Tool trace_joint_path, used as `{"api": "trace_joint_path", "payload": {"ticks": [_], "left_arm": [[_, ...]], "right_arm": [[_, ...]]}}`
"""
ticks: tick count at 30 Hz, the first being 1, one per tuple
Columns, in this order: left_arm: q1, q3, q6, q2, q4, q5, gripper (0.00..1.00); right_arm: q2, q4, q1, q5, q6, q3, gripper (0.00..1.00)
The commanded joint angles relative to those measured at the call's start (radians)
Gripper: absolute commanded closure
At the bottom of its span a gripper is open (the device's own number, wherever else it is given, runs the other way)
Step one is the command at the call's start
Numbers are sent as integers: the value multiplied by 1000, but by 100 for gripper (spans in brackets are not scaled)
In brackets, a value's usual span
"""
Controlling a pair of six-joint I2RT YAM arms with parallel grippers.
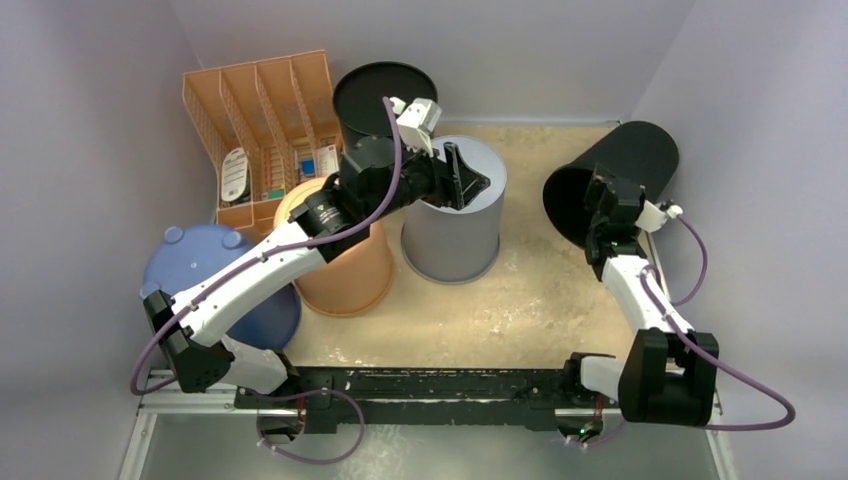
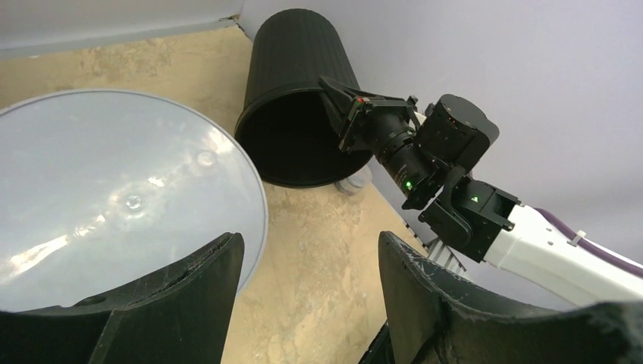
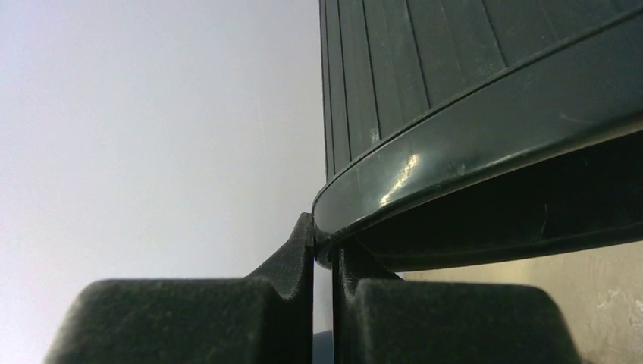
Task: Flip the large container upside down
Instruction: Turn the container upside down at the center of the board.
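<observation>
The large container is a black ribbed bin lying tilted on its side at the right of the table, its mouth facing left and forward. My right gripper is shut on its rim. In the right wrist view, the fingertips pinch the glossy rim of the container. The left wrist view shows the same container with the right gripper at its rim. My left gripper hangs open over a grey container, with nothing between its fingers.
An orange container and a blue one stand bottom up at the left. Another black container stands at the back beside an orange file organizer. Walls close in on the left, back and right.
</observation>
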Motion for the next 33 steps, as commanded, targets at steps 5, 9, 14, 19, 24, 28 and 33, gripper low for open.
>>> {"api": "trace_joint_path", "payload": {"ticks": [5,9,14,19,24,28,33], "left_arm": [[7,-2,-3,-33,17,-34,35],[9,-4,2,-34,16,-46,35],[14,-21,-18,-30,35,-48,35],[15,-38,-31,-26,54,-9,35],[15,-47,-31,-26,67,-5,35],[15,-40,-31,-17,59,-9,35],[16,-53,-26,-15,94,12,35]], "right_arm": [[75,403,20,-180,-243,-15,100],[171,732,23,-346,-315,-16,100],[395,1069,15,-666,-370,67,100],[641,1606,12,-800,-327,62,100],[773,1680,11,-898,-367,52,100],[741,1681,10,-868,-424,-46,100],[712,1680,0,-826,-489,-194,100]]}}
